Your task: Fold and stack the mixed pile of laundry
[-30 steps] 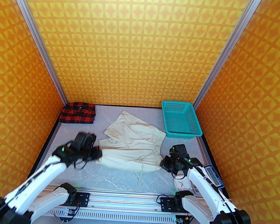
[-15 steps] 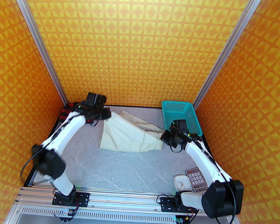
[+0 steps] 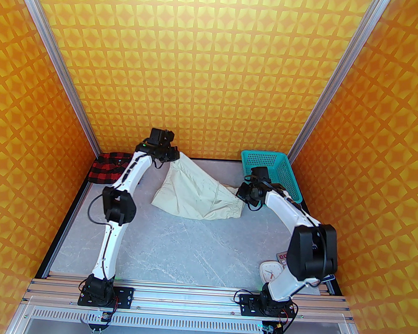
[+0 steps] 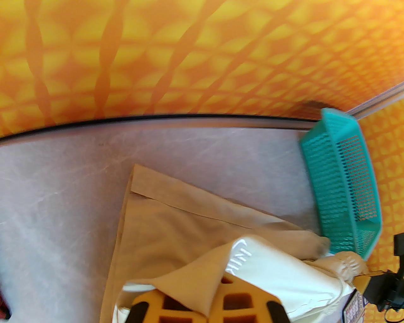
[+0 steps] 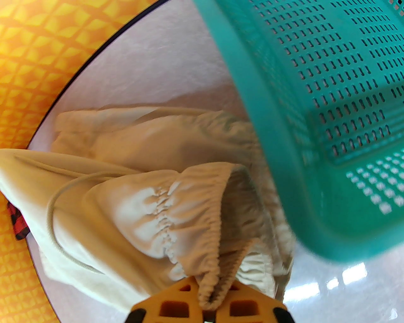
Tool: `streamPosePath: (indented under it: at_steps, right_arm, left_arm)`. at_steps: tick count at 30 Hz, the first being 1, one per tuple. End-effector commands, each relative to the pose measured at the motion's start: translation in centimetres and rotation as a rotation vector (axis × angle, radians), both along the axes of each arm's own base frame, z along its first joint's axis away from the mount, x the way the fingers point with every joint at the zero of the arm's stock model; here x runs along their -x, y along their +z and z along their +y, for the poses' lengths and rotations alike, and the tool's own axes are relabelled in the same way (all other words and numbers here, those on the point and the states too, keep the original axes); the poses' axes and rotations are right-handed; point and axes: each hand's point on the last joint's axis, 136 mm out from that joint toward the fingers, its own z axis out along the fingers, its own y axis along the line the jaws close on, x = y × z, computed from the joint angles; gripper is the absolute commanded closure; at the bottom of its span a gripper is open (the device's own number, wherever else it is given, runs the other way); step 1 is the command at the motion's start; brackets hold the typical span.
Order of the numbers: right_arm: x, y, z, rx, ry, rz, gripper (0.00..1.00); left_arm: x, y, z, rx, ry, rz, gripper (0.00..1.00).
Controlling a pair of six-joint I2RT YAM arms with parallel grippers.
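Now | arms (image 3: 108, 244) (image 3: 284, 206) outstretched | left end effector (image 3: 177, 156), right end effector (image 3: 240, 194): pinching trousers (image 3: 189, 196)

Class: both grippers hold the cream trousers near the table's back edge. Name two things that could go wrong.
1. The right gripper pinches the cream trousers by the waistband beside the teal basket; moving further might knock it.
2. The left gripper holds just a thin hem corner, which could slip and spoil the fold.
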Motion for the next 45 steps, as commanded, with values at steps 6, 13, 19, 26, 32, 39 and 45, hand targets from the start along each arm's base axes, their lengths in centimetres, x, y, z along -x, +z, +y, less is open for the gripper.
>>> streamPosePath:
  at_steps: [6, 13, 19, 26, 32, 39, 45]
  right_arm:
    - [-2.4, -0.1, -2.4, 0.131, -0.053, -0.043, 0.61]
    - [-2.4, 3.3, -0.8, 0.136, -0.002, -0.13, 0.52]
    - [-1.4, 4.5, 2.4, 0.135, 0.083, -0.153, 0.52]
    - [-0.4, 2.9, 7.9, 0.057, 0.213, -0.158, 0.57]
    - [-3.2, 0.0, 10.1, 0.015, 0.272, -0.119, 0.62]
    - [-6.0, -2.6, 9.0, 0.066, 0.252, -0.077, 0.65]
    - [-8.2, -5.3, 6.3, 0.066, 0.186, -0.047, 0.67]
  left_arm:
    - [-4.0, -2.3, -0.2, 0.102, 0.029, -0.106, 0.4]
    - [-2.9, -0.2, 0.5, 0.061, 0.027, -0.138, 0.36]
    - [0.7, 4.0, 2.4, -0.029, 0.048, -0.171, 0.31]
    - [7.8, 3.9, -0.2, -0.054, -0.087, -0.118, 0.73]
    - [9.9, -0.7, -3.7, -0.045, -0.179, 0.002, 0.92]
    - [7.5, -4.1, -5.7, -0.02, -0.193, 0.045, 0.93]
    - [3.0, -6.0, -7.5, 0.074, -0.177, -0.048, 0.86]
